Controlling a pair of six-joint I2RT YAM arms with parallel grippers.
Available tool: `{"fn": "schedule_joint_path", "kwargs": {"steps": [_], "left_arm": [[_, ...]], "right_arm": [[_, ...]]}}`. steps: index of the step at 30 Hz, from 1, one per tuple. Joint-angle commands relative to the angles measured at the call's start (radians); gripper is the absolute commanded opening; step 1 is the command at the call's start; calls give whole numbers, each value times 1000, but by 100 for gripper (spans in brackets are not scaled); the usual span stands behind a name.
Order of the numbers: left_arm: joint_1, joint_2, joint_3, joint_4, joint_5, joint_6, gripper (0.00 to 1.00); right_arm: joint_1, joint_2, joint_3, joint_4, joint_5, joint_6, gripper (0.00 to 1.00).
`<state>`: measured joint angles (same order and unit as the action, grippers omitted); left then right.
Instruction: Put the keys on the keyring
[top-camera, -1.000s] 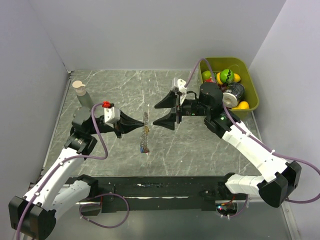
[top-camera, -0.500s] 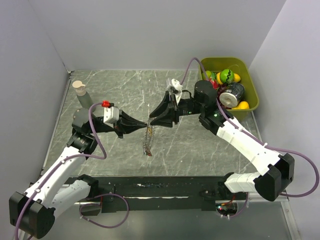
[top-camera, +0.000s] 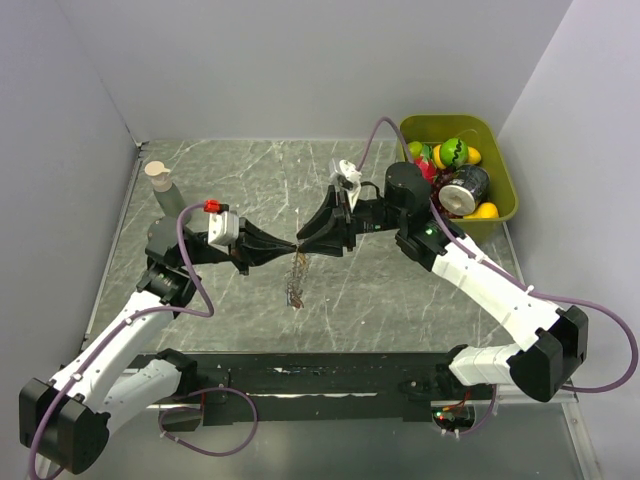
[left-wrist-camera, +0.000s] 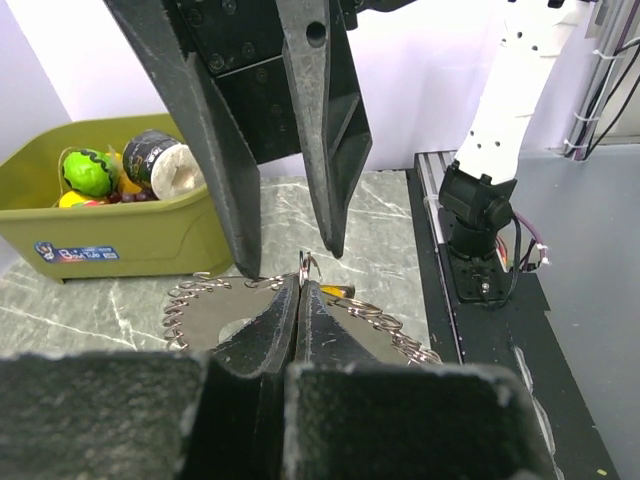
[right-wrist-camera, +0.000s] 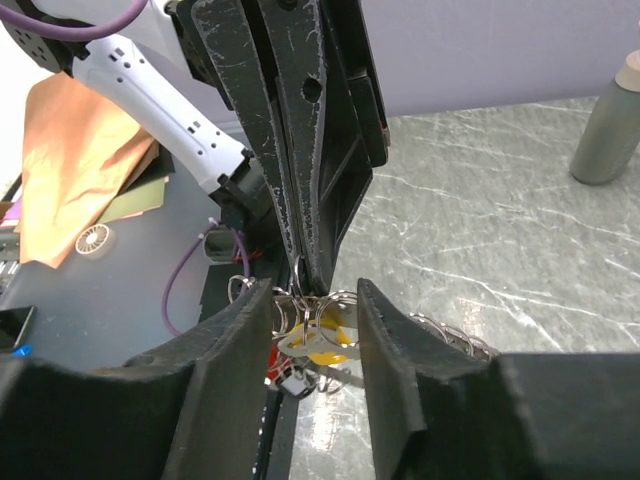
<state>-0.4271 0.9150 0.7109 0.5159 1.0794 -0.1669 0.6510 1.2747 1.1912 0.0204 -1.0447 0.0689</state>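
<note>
The keyring (top-camera: 294, 280), a thin metal ring fringed with small silvery rings, hangs above the table from my left gripper (top-camera: 295, 247). That gripper is shut on the ring's top edge, and the left wrist view shows the closed tips (left-wrist-camera: 302, 285) with the keyring (left-wrist-camera: 195, 312) spread beneath them. My right gripper (top-camera: 304, 243) meets it tip to tip from the right. In the right wrist view its pads (right-wrist-camera: 250, 320) are still closing, open on both sides of a cluster of small rings and keys, one with a yellow head (right-wrist-camera: 330, 345). Loose keys on the table are out of view.
A green bin (top-camera: 505, 200) of toy fruit and a can stands at the back right. A grey bottle (top-camera: 163, 190) stands at the back left. A black rail (top-camera: 300, 372) runs along the near edge between the arm bases.
My right gripper has moved left to the top of the keyring and narrowed its jaws around the ring cluster. The left gripper has kept its grip, and the keyring swung slightly.
</note>
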Motion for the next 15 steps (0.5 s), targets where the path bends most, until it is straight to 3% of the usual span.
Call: {"fn": "schedule_joint_path", "kwargs": {"steps": [1, 3, 7, 12, 15], "left_arm": [[-6, 1, 21, 98, -10, -17, 1], [-6, 2, 21, 110, -10, -23, 1], [-7, 2, 16, 122, -15, -29, 1], [-7, 4, 35, 58, -9, 3, 1], [-9, 2, 61, -65, -21, 75, 1]], "right_arm": [[16, 8, 39, -11, 3, -9, 37], [18, 11, 42, -16, 11, -8, 29], [19, 23, 67, -49, 14, -18, 0], [21, 37, 110, -125, 43, -60, 0], [21, 46, 142, -204, 66, -113, 0]]}}
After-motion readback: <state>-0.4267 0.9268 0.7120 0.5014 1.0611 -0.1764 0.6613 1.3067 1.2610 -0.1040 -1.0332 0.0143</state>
